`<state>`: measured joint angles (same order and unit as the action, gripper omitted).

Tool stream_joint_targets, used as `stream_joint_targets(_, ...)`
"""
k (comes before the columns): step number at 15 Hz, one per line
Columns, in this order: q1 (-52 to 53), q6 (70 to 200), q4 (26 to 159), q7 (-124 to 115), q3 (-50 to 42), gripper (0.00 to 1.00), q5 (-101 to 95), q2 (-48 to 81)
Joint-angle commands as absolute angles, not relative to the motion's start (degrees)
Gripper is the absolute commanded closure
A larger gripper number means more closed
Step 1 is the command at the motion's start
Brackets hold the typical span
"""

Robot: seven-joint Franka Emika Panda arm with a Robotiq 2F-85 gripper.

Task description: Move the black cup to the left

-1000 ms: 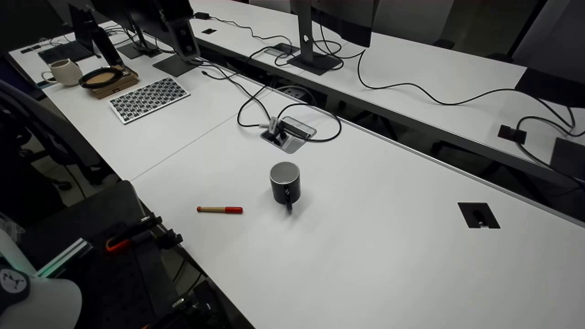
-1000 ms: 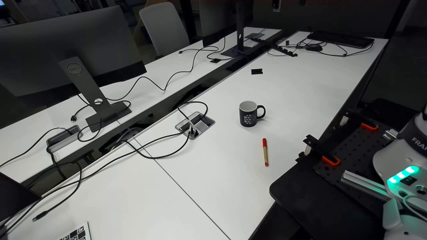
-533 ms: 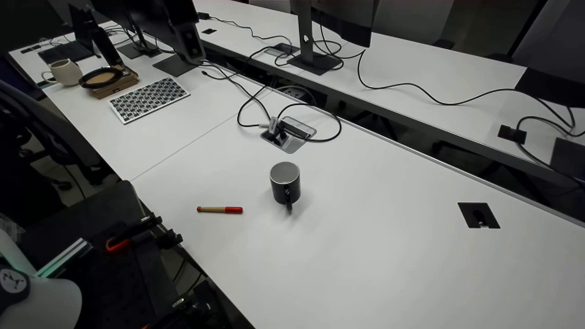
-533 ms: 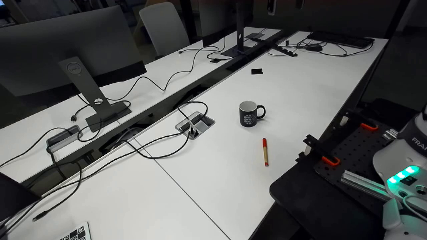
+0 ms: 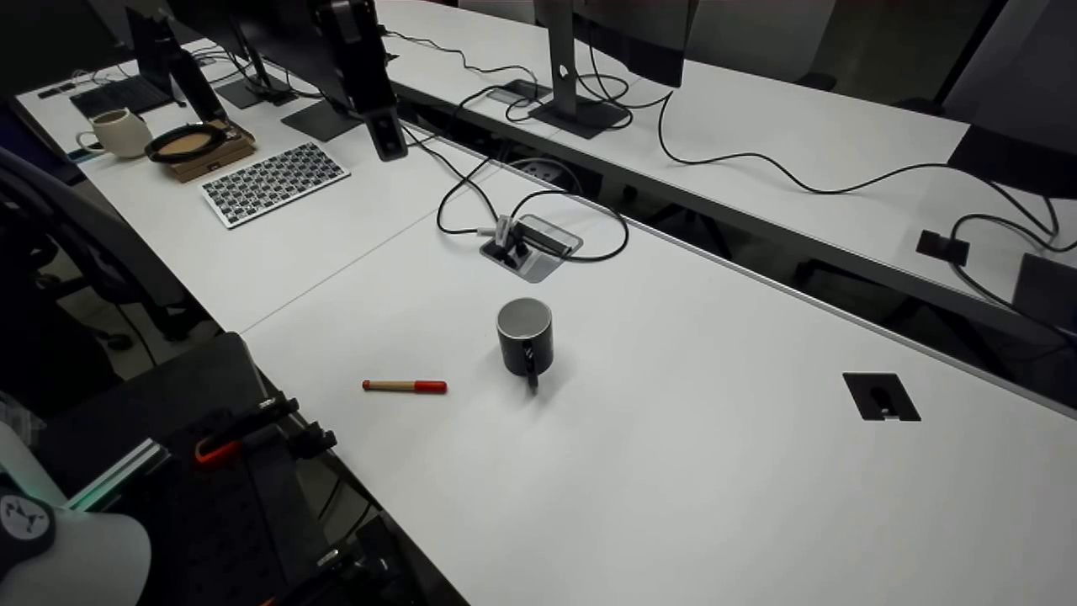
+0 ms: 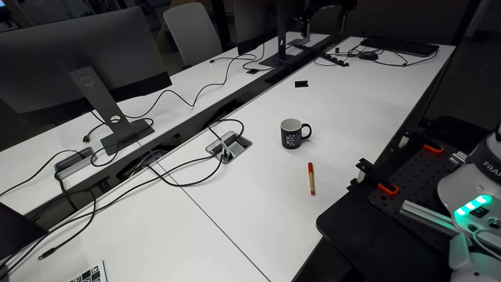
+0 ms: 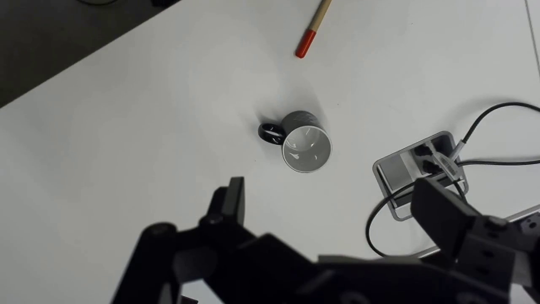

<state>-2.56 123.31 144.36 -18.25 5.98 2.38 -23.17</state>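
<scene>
Above the worktop [image 5: 715,471], the pincer [image 7: 329,183] hangs in open air, spread wide — worktop shows between its tips in the wrist view. In both exterior views it sits at the top edge, upper part cut by the frame. In an exterior view the fingers [image 6: 306,30] point down, clearly separated. In an exterior view it reads near edge-on: dark shape slanting down, fingertip [image 5: 386,135] toward the lower right, gap not readable from there.

The black cup [image 6: 292,134] stands upright on the worktop, well apart from the pincer. In the wrist view it's past the fingertips, sideways between them and nearer the finger on the left, handle pointing left. That view looks down at a slant — into the cup, with part of its outer wall showing too.

The arm base [image 6: 458,188] is off the worktop's edge by a black platform [image 6: 375,231], white, glowing green.

The pen [image 6: 311,179] lies flat near the cup, on the base side, red end toward the cup. The socket box [image 6: 237,148] is set into the worktop, apart from the cup, cables [image 7: 502,163] running into it. In the wrist view the finger on the right overlaps the box; can't tell the height between them.
</scene>
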Motion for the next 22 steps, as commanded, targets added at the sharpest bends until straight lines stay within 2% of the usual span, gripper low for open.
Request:
stream_joint_targets(1,-2.9,126.6,143.6,-24.9,8.2,0.00,-0.8,-18.4)
stream_joint_targets(7,-3.6,131.1,142.0,-38.9,11.1,0.00,-9.2,-9.9)
stream_joint_targets(13,-2.5,132.3,138.7,-56.8,9.1,0.00,-17.9,-1.7)
stream_joint_targets(22,-0.8,136.3,135.4,-59.6,2.9,0.00,-8.3,6.4)
